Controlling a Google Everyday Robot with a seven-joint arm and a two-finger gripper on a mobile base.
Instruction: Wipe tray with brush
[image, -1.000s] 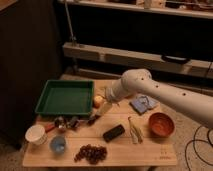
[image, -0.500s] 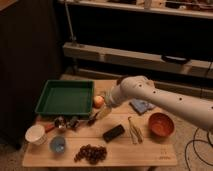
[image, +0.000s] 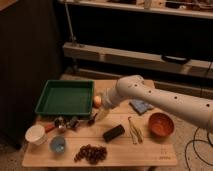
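Wooden table (image: 150, 150) carries green tray (image: 65, 98), brush (image: 92, 119), orange bowl (image: 161, 125), grapes (image: 91, 153), black block (image: 114, 133).

tray (image: 65, 97): green
brush (image: 93, 119): black
gripper (image: 101, 114): pale, well above the table just right of the tray
arm (image: 165, 102): white with small dark dots
bowl (image: 161, 124): red-orange
cloth (image: 141, 106): blue
block (image: 114, 133): black
cup (image: 36, 135): white
grapes (image: 91, 153): dark purple
table (image: 150, 150): light wood

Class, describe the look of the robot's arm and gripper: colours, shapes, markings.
The arm is a thick, rounded white tube with a bulging elbow and small dark dots along its side. The gripper, well above the table by the tray's corner, looks darker and slimmer than the arm.
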